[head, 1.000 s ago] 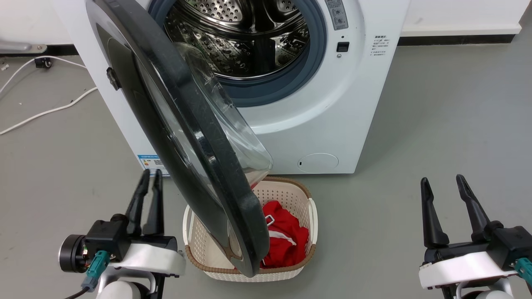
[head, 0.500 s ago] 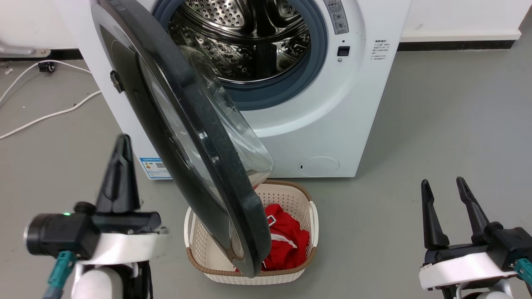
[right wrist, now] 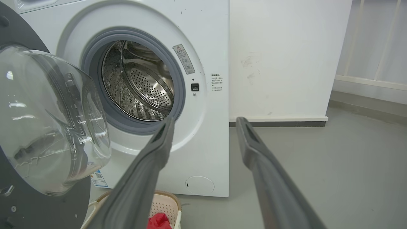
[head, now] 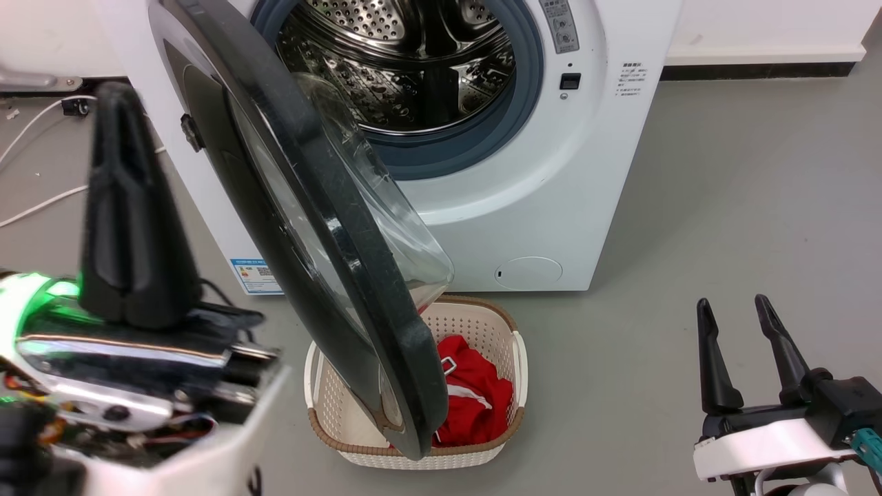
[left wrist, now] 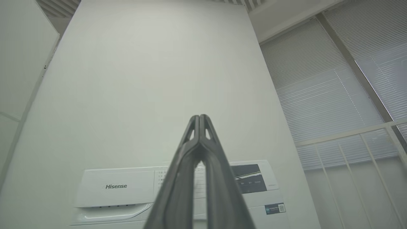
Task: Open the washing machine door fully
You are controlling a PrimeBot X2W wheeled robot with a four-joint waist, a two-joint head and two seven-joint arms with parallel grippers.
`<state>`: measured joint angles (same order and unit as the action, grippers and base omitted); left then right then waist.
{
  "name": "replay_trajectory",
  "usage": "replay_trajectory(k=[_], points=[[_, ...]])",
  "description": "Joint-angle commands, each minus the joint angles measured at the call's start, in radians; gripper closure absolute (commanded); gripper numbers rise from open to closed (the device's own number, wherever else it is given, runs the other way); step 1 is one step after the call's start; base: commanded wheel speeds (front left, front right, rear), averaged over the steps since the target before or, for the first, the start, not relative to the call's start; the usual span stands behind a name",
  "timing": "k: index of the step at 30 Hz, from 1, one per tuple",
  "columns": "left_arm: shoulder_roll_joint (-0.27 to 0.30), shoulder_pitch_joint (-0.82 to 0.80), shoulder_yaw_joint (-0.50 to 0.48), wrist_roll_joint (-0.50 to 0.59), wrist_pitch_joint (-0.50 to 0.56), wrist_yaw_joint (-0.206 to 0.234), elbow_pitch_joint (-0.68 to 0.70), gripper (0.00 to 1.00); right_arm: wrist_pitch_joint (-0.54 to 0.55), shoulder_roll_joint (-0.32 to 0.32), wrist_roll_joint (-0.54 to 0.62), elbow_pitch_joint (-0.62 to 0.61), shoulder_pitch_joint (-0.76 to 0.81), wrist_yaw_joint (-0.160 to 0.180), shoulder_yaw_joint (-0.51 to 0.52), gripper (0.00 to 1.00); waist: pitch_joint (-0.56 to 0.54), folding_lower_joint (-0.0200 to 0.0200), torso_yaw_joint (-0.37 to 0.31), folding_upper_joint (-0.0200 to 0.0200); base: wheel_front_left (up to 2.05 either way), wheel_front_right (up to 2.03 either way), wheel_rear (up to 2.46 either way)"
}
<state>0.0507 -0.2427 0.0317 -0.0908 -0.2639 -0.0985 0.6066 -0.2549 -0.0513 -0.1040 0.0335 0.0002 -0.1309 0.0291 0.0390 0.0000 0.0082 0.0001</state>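
The white washing machine point(head: 551, 172) stands at the top centre, its steel drum point(head: 413, 62) exposed. The washing machine door point(head: 358, 262), a black disc with a clear glass bowl, stands partly swung out with its edge toward me. My left gripper point(head: 116, 93) is raised close to the camera, left of the door and apart from it, fingers shut on nothing. In the left wrist view the shut left gripper point(left wrist: 200, 117) points up at the wall above the machine's control panel point(left wrist: 117, 187). My right gripper point(head: 732, 303) rests open at the lower right. In the right wrist view the right gripper point(right wrist: 206, 120) faces the machine point(right wrist: 210, 47) and door bowl point(right wrist: 47, 127).
A cream perforated basket point(head: 513, 344) holding red cloth point(head: 475, 393) sits on the floor under the door's lower edge. White cables point(head: 41, 200) lie on the floor at the left. Grey floor stretches to the right of the machine.
My left gripper has risen from low beside the door to high and close to the camera, and has closed. The door and the right gripper have not visibly moved.
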Motion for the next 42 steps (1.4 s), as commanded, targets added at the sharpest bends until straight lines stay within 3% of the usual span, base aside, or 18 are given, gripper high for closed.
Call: replay_trajectory(k=[1, 7, 12, 16, 26, 42], points=[[-0.001, -0.01, 0.031, 0.006, -0.001, -0.009, 0.02, 1.0, -0.001, 0.002, -0.006, 0.003, -0.011, 0.0, 0.0, 0.0, 0.0, 0.0, -0.002, -0.0001, 0.0, 0.0, 0.0], [0.017, 0.032, 0.249, 0.001, -0.001, -0.029, 0.01, 1.0, -0.003, 0.002, -0.011, 0.012, -0.019, 0.0, -0.001, 0.0, 0.002, 0.0, -0.009, -0.0001, 0.0, 0.0, 0.0], [0.073, 0.117, 0.43, -0.046, -0.001, -0.032, -0.11, 1.0, -0.004, 0.002, -0.017, 0.019, -0.018, 0.0, -0.001, 0.0, 0.002, 0.0, -0.012, -0.0001, 0.0, 0.0, 0.0], [0.124, 0.199, 0.516, -0.09, -0.001, -0.032, -0.229, 1.0, -0.005, 0.002, -0.019, 0.024, -0.014, 0.0, -0.003, 0.0, 0.003, 0.0, -0.011, -0.0001, 0.0, 0.0, 0.0], [0.164, 0.294, 0.563, -0.131, 0.063, -0.019, -0.463, 1.0, -0.007, 0.002, -0.025, 0.032, -0.016, 0.0, -0.006, 0.0, 0.014, 0.0, 0.004, -0.0001, 0.0, 0.0, 0.0], [0.045, 0.11, 0.506, -0.124, 0.004, 0.055, -0.713, 1.0, 0.005, 0.002, -0.041, 0.049, -0.015, 0.0, -0.028, 0.0, 0.017, 0.0, -0.012, -0.0001, 0.0, 0.0, 0.0]])
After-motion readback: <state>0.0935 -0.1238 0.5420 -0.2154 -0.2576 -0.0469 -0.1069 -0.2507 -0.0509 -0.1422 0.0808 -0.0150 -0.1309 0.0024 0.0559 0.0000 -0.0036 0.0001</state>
